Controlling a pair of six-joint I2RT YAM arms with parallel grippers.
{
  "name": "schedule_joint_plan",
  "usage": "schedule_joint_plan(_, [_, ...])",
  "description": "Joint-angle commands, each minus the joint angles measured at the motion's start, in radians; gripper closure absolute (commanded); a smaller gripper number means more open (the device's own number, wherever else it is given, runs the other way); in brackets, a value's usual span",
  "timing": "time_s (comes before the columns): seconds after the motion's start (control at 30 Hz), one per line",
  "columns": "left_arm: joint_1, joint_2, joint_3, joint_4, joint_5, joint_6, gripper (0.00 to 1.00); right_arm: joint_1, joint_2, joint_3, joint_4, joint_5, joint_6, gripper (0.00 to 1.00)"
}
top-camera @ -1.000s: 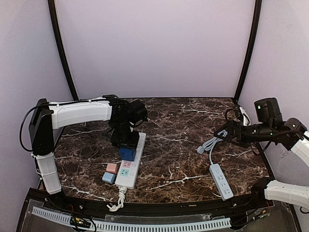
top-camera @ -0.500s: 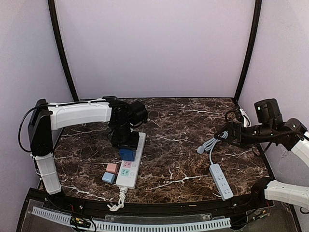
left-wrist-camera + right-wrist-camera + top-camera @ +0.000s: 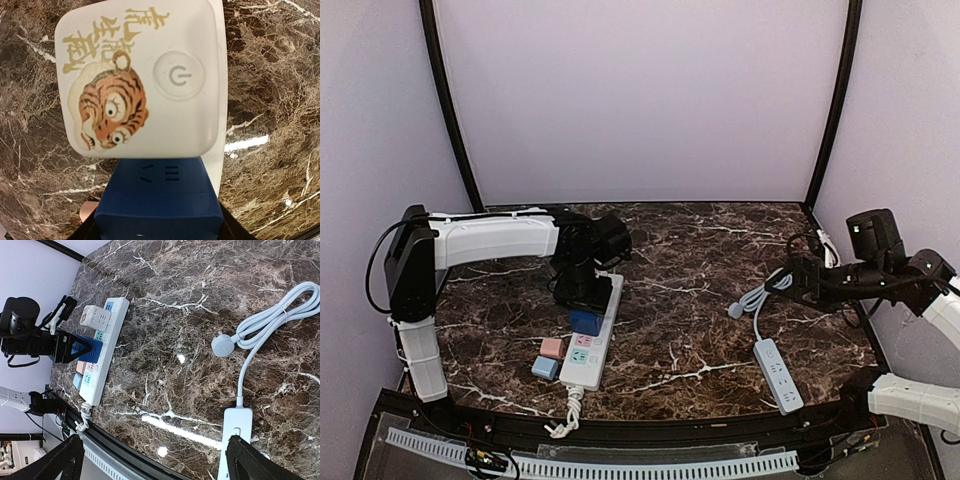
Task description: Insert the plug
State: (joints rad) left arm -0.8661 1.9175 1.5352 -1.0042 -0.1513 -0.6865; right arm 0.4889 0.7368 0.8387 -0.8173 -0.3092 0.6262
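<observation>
Two power strips lie well apart on the marbled table: a long white power strip on the left and a shorter grey power strip on the right. The grey one is near the right gripper, whose fingers are spread wide and hold nothing. On the white strip stands a white tiger-print cube adapter. Near it is the dark-blue plug adapter, on which the left gripper is clamped; whether its pins are fully home cannot be told. The likely hazards from here are three. A tilted push could jam or bend the pins against the socket face. The strip, which looks unanchored, could slide on the smooth stone under sideways force. And a lift-off before the fingers part could drag the adapter back out. No true containers appear. The white strip's sockets take the two adapters, while a pink block and a pale-blue block lie beside its left edge. The grey strip's round plug rests loose on the table.
</observation>
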Motion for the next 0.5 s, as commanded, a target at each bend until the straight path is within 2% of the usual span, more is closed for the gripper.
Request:
schedule_joint_plan(0.0, [0.006,0.048,-0.05,0.023,0.0,0.013,0.99,-0.004,-0.015,-0.02,0.0,0.025,0.008,0.01])
schedule_joint_plan(0.27, [0.02,0.063,-0.041,-0.014,0.0,-0.144,0.99,-0.006,-0.024,-0.029,-0.004,0.028,0.014,0.01])
schedule_joint_plan(0.47, [0.019,0.075,-0.104,0.074,0.018,-0.137,0.99,-0.004,-0.019,-0.036,-0.007,0.03,0.012,0.01])
